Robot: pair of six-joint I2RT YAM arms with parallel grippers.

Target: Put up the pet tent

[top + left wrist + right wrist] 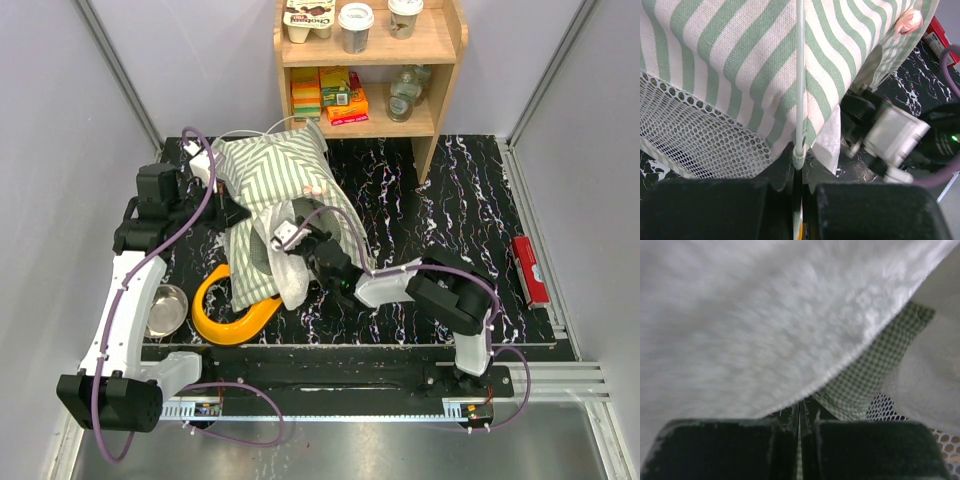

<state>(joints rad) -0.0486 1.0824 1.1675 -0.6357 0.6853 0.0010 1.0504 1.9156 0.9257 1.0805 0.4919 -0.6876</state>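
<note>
Overhead, I see a black counter veined with white, closed in by pale walls, with a wooden shelf of cups, boxes and jars at the back. A red box lies at the counter's right edge, well apart from everything else. The tent sits left of centre as a crumpled heap of green-and-white stripes. Its near side hangs over a yellow bowl holder, and a steel bowl sits just beside that holder on the left. Both arms reach into the heap, the left arm from the left and the right arm from the near right.

From above I can't read either set of jaws; the wrist cameras fill that in. The left wrist view shows a thin white pole running down the striped cloth to a small green pocket. The left jaws are all but closed on that end. It also shows a white mesh panel to the left and the right arm's wrist close by on the right. The right wrist view is mostly blurred white fleece, with a patch of green checked cloth and a little mesh behind. The right jaws are fully closed under the fleece edge. I can't tell whether they have caught any cloth.
</note>
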